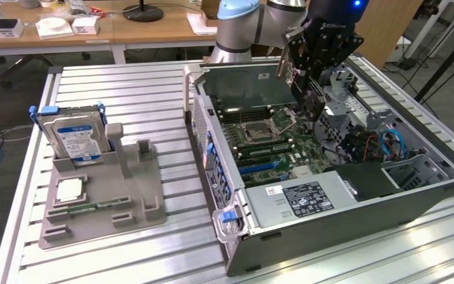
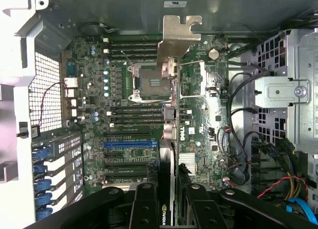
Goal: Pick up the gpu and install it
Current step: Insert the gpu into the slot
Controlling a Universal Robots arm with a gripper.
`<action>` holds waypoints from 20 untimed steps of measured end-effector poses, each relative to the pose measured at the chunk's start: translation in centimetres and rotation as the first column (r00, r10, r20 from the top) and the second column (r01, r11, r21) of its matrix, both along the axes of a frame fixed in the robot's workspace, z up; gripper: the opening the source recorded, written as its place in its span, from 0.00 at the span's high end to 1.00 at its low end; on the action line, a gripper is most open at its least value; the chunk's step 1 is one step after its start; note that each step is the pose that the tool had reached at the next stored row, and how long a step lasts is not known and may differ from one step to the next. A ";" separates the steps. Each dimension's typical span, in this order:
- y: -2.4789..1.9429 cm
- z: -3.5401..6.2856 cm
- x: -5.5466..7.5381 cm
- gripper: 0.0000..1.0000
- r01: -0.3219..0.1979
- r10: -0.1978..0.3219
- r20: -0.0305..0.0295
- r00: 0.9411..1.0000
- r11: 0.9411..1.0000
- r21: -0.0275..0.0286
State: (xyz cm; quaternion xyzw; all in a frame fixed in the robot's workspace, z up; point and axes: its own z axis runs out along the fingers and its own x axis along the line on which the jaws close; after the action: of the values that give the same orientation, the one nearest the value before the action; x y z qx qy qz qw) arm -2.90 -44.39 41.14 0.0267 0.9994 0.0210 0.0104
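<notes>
The gpu [image 1: 304, 89] is a thin black card hanging on edge above the open computer case [image 1: 211, 160], over the motherboard [image 1: 262, 139]. My gripper [image 1: 312, 62] is shut on its upper part. In the wrist view the gpu [image 2: 170, 119] appears edge-on between my fingers [image 2: 144, 204], and its silver bracket [image 2: 176, 35] points toward the case's rear wall. The card hangs to the side of the CPU socket [image 2: 149, 82] and just beside the blue expansion slot [image 2: 130, 144], clear of the board.
A grey holder tray [image 1: 132, 201] on the slatted table carries a silver hard drive [image 1: 73, 136] with a blue label, a small square chip [image 1: 69, 189] and a green memory stick [image 1: 93, 207]. The case holds a power supply [image 1: 306, 198], a drive cage [image 2: 283, 95] and loose cables [image 1: 389, 145].
</notes>
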 end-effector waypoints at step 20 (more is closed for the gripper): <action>0.00 0.00 0.0 0.74 -0.084 0.084 0.000 0.996 0.996 0.000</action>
State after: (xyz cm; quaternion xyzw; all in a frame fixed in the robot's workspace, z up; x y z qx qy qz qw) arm -2.90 -44.39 41.14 -0.0152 0.9996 0.0214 0.0095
